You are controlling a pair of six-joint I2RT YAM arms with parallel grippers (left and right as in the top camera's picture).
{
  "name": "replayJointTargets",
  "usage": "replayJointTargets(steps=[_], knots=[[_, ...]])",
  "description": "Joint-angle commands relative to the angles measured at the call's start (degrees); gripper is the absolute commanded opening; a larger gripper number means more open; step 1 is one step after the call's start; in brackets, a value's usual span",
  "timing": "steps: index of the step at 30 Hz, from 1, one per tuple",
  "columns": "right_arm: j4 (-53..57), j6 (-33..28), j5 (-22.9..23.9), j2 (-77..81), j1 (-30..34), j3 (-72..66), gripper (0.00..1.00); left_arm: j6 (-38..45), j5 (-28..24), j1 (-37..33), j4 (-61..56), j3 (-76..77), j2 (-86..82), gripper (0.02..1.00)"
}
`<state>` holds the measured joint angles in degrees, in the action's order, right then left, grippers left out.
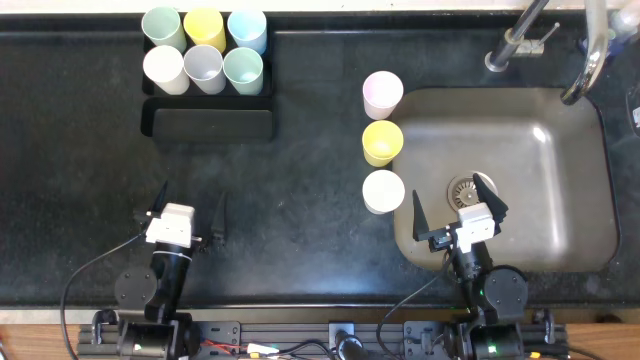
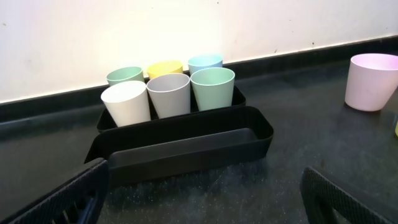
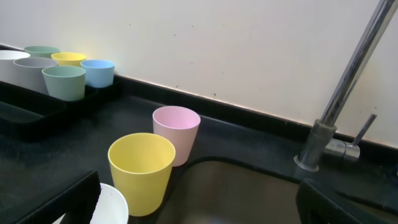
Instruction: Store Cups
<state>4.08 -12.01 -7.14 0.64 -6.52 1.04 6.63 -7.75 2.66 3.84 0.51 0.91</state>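
Pink cup (image 1: 382, 92), yellow cup (image 1: 382, 141) and white cup (image 1: 383, 190) stand loose in a far-to-near row on the dark surface (image 1: 300, 220), just left of the sink (image 1: 560, 120) rim. In the right wrist view the white cup is cut off by the frame edge, and only part of its rim shows beside a finger (image 3: 62, 199). In the left wrist view the pink cup is clipped at the frame's side. The black tray (image 1: 207, 125) sits at the far left. Its far compartment holds six cups (image 1: 205, 66), upright in two rows of three, and in the left wrist view the far row is half hidden behind the near row. The right hand (image 1: 452, 203) hangs over the sink, spread wide and holding nothing, with the white cup just to its left. The left hand (image 1: 188, 208), also wide and holding nothing, is on the near side of the tray, well apart from the loose cups.
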Motion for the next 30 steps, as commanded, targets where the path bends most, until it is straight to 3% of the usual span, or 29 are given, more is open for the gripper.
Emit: replayJointTargets(steps=[1, 3, 7, 11, 15, 18, 22, 25, 30], knots=[[-0.2, 0.4, 0.1, -0.4, -0.3, -0.7, 0.996, 1.0, -0.2, 0.0, 0.2, 0.0, -0.7, 1.0], [-0.2, 0.4, 0.2, -0.4, -0.3, -0.7, 0.998, 0.4, -2.4, -0.1, 0.2, 0.8, 0.0, 0.998], [-0.2, 0.4, 0.2, -0.4, -0.3, -0.7, 0.996, 0.4, -15.0, -0.3, 0.2, 10.1, 11.1, 1.0], [-0.2, 0.4, 0.2, -0.4, -0.3, -0.7, 0.996, 0.4, -30.0, 0.5, 3.0, 30.9, 33.8, 0.998], [-0.2, 0.4, 0.2, -0.4, -0.3, -0.7, 0.996, -4.1, -37.1, 1.1, 16.6, 56.7, 54.9, 0.998], [-0.2, 0.4, 0.2, -0.4, -0.3, -0.7, 0.996, -14.5, -35.3, 2.0, 30.1, 77.5, 69.7, 0.998], [-0.2, 0.4, 0.2, -0.4, -0.3, -0.7, 0.998, -22.5, -25.1, 6.7, 44.5, 100.9, 86.5, 0.998], [-0.2, 0.4, 0.2, -0.4, -0.3, -0.7, 0.996, -24.4, -14.5, 14.3, 50.2, 112.5, 96.1, 0.998], [-0.2, 0.4, 0.2, -0.4, -0.3, -0.7, 0.993, -33.1, 7.9, 28.7, 55.8, 122.5, 108.3, 0.998]])
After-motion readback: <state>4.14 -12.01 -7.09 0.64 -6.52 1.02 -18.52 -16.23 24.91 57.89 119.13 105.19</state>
